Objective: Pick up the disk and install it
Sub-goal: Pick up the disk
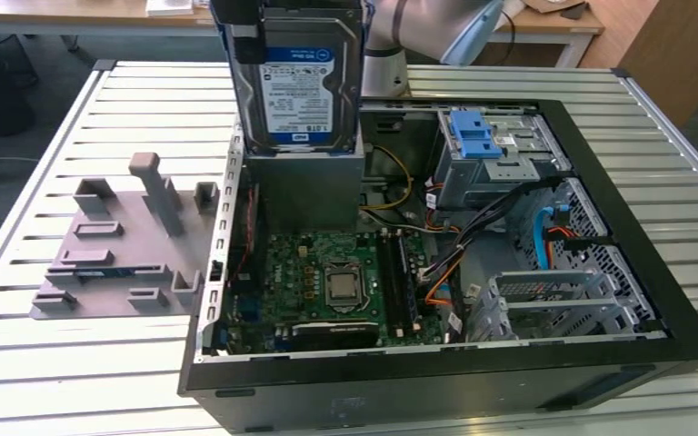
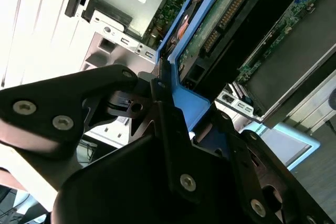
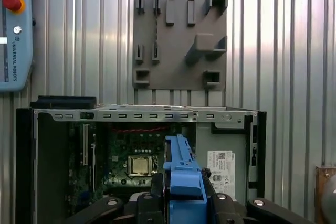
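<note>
Jaws clenched on the disk. In both wrist views the black fingers press on either side of its blue rail. The disk hangs upright in the air with its label facing the exterior camera. It is above the open computer case, over the grey box, and as far as I can judge not touching it.

Risks, my own judgement:

1. The hold is on the plastic rail at one end, and the disk's long body hangs free below. A jolt could make it swing or slide out. A fall would land on the grey box or the motherboard.
2. A metal cage with a blue latch sits toward the exterior view's right, and a second cage sits nearer the case front. I cannot tell which one takes the disk. The wrong cage, or a tilted entry, would jam the rails against sheet metal.
3. Loose cables lie between the cages. They could catch a corner of the disk or get pinched under it.
4. The case wall stands just beside the disk on the exterior view's left. A low sideways move could clip it.
</note>
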Available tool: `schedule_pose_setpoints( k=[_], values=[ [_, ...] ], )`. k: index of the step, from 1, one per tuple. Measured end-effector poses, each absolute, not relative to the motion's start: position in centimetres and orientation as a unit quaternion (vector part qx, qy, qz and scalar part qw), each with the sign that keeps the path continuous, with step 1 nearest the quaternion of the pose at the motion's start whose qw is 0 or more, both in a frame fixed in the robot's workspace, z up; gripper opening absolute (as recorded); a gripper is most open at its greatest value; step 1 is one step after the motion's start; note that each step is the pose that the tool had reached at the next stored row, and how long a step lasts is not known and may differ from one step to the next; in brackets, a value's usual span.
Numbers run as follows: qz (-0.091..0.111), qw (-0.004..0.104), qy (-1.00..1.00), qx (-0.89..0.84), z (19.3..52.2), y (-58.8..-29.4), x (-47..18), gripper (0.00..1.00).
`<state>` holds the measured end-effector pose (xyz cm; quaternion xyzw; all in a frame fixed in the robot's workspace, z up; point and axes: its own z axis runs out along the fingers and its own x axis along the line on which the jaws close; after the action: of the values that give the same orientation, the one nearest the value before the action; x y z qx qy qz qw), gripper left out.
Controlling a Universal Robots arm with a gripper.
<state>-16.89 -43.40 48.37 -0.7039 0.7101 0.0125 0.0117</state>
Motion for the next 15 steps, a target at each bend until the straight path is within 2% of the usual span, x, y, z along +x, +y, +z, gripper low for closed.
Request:
schedule_pose_setpoints(
  k=[15],
  values=[
    [0.012,0.012,0.71,-0.704,48.3,-45.2,-14.4,0.37]
  ],
)
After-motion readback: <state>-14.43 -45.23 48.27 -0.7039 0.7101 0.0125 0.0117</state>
